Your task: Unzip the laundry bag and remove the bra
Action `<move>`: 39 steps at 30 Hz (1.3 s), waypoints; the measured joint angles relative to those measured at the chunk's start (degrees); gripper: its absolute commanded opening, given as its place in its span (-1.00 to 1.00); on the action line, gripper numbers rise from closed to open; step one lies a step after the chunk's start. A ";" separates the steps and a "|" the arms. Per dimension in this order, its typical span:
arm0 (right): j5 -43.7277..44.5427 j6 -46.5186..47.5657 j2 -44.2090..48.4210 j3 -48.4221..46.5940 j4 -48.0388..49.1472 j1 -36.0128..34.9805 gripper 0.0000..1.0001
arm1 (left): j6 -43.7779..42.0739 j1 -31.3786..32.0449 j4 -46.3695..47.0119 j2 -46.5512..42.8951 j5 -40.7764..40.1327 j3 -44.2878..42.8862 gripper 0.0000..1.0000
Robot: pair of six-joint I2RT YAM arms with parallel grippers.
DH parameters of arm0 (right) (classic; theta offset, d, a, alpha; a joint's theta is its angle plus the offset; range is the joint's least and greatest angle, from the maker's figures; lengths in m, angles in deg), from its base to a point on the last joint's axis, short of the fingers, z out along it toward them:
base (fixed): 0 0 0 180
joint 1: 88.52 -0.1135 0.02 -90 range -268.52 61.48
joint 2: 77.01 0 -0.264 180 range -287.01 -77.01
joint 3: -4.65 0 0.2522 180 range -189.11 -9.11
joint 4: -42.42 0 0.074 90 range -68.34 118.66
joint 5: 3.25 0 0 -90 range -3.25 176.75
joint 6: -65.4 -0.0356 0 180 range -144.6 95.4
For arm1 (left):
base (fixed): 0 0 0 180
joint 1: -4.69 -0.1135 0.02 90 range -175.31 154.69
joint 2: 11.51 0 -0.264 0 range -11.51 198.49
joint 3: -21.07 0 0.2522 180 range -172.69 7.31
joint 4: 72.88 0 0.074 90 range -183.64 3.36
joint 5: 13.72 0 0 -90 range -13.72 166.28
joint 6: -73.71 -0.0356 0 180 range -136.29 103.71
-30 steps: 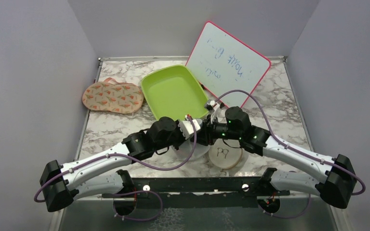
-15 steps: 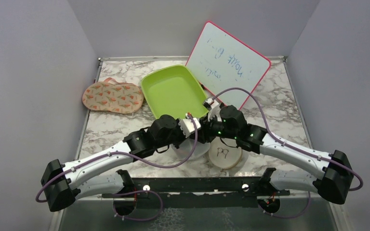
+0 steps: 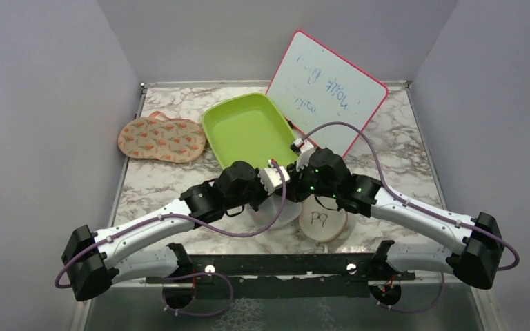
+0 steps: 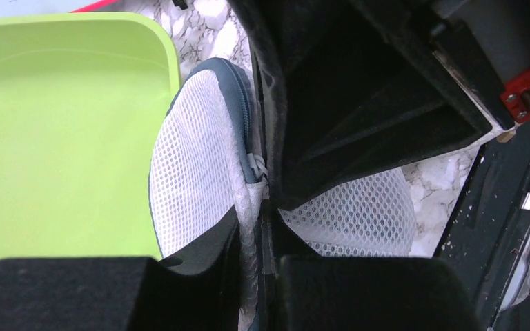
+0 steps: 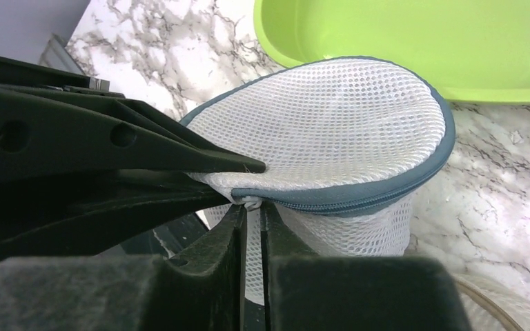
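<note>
The laundry bag (image 5: 331, 117) is a white mesh drum with a grey-blue zip rim (image 5: 386, 196), and the zip is closed along the stretch that shows. In the top view it (image 3: 281, 212) lies mostly under the two wrists at the table's near middle. My left gripper (image 4: 257, 231) is shut on the bag's rim fabric, and its fingers (image 5: 145, 148) clamp the rim from the left. My right gripper (image 5: 252, 215) is shut on the small white zip pull at the end of the zip. The two grippers (image 3: 276, 181) (image 3: 302, 176) nearly touch. The bra is hidden.
A lime-green tray (image 3: 248, 131) stands just behind the bag. A pink-framed whiteboard (image 3: 328, 89) leans at the back right. A patterned orange pouch (image 3: 161, 138) lies at the back left. A beige disc marked with glasses (image 3: 322, 221) sits right of the bag.
The right gripper has shifted slightly toward the far side, the left one hardly at all. Both grippers keep their hold on the bag.
</note>
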 measured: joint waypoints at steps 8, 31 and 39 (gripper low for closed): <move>2.03 -0.42 0.02 -3.02 -4.63 -0.04 -0.99 | -0.02 0.00 0.07 0.15 0.81 -0.11 -1.00; -10.21 17.66 0.81 -5.79 -13.60 10.29 -0.99 | -7.67 0.00 -0.17 -8.66 7.26 5.31 -1.00; -24.24 20.22 0.28 -6.67 -14.27 11.69 -0.99 | -7.85 0.02 -1.29 -8.72 9.86 4.92 0.95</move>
